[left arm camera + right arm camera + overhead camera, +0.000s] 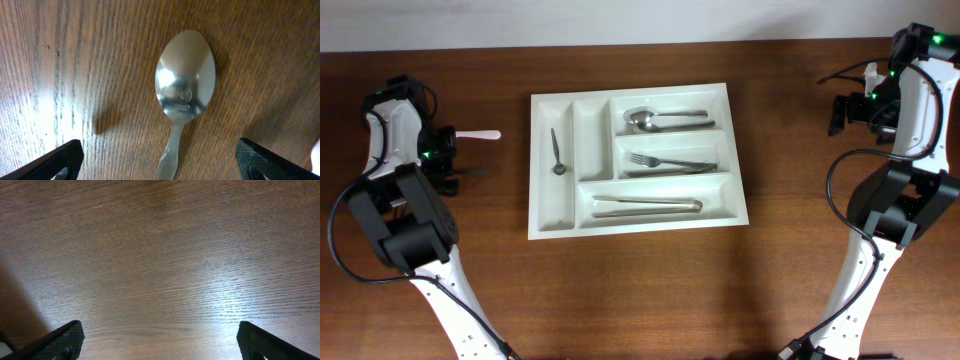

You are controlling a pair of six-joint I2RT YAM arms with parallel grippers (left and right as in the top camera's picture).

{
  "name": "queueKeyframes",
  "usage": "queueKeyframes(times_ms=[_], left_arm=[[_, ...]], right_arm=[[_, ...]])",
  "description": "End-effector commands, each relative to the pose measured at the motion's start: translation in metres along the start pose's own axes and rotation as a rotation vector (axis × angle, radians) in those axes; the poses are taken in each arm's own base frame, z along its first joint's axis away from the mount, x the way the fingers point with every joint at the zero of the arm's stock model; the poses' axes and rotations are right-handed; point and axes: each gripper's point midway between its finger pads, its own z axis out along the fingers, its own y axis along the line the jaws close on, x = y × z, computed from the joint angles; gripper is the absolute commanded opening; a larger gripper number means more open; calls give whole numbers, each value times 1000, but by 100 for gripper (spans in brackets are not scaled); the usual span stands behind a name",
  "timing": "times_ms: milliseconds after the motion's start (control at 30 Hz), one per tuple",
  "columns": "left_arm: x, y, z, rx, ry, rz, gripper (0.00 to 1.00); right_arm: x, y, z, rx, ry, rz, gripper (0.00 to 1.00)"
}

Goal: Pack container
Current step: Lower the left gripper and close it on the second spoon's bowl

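Directly under the left gripper (160,161) lies a metal spoon (185,75) on the wooden table (75,60). Its jaws are spread wide, with one finger (60,159) at each lower corner of the wrist view and nothing between them but the spoon's handle. The spoon's long axis runs away from the wrist, with the handle toward the camera and the bowl at the far end, hollow side down. The jaws therefore straddle the handle crosswise, which looks right for a straight drop and pinch. A shallow metal handle lying flat on wood may slip as the jaws shut.

Just beyond the gripper in the overhead view, a white-handled utensil (480,134) points toward mid-table. I cannot tell what kind it is.

Further toward the robot's right sits the container (590,222), flat at the table's middle with its long side running left to right. Its nearest narrow compartment holds a small spoon (558,152), and the narrow one next to it looks bare. The long compartments hold spoons (665,119), forks (670,162) and tongs (648,205). Carrying the spoon there means a sideways move to the robot's right.

Farthest off, beyond the container, the right gripper (160,341) hangs spread over bare wood. The left arm is clearly the one nearer to the spoon.
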Motion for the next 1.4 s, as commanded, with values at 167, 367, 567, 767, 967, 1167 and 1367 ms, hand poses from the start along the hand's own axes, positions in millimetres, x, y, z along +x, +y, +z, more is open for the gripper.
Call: queueKeyframes(times_ms=[167,367,567,767,967,1167,1367], left_arm=[[-20,3,2,-6,-9,-59,99],[-22,4,2,-10,-8,-64,99],[-21,5,3,-12,-4,-47,99],[-21,8,3,-26,-3,-36,99],[-20,12,6,-40,1,-35,99],[-20,12,6,-43,0,-33,99],[-21,12,7,-41,-7,31,99]], right_arm=[[-3,-1,-13,3,-35,-9,99],[-3,-1,-13,3,-35,-9,99],[-3,-1,-13,3,-35,-9,99],[-3,-1,-13,3,-35,-9,99],[-3,-1,-13,3,-35,-9,99],[-3,-1,-13,4,-35,-9,99],[-3,-1,-13,3,-35,-9,99]])
